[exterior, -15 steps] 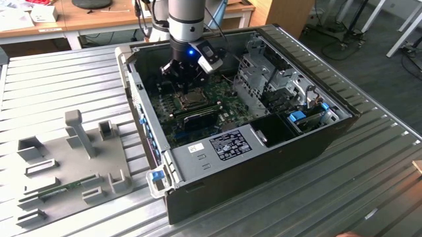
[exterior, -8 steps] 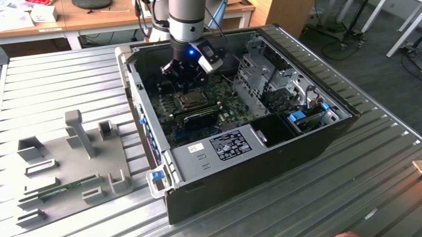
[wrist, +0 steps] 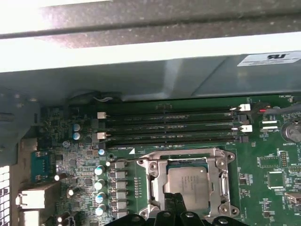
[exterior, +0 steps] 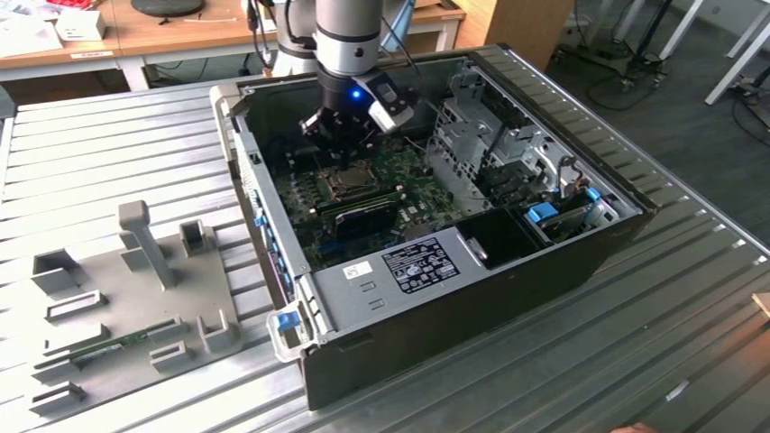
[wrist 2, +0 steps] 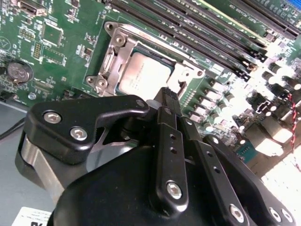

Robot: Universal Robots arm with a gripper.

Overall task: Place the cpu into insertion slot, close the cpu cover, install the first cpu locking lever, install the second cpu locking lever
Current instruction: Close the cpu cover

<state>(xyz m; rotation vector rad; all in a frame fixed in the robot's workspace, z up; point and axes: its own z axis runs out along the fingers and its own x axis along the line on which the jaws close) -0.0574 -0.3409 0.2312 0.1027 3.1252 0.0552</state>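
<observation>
Logging jaws as drawn together, finger against finger, gripping nothing that shows. Working across the exterior view from its left: noting a grey fixture plate (exterior: 132,298) lying on the ribbed metal table (exterior: 626,361), carrying a narrow green strip (exterior: 114,344) in one of its holders. Moving on to the open computer case (exterior: 481,298), holding the green circuit board (exterior: 403,169); finding the gripper (exterior: 341,144) hanging inside it, just above the insertion slot (exterior: 345,185). Spotting drive cages (exterior: 493,144) at the case's far side, towards the exterior view's right. Checking the first wrist view: seeing the cpu (wrist: 188,184) sitting in the slot, the cpu cover (wrist: 188,155) lying flat around it, the fingertips (wrist: 175,202) poised close over the cover's edge. Recording a printed white label (exterior: 421,264) inside the case beside the board and a second label (wrist: 268,59) on the case wall in the first wrist view, print too small for reading.
</observation>
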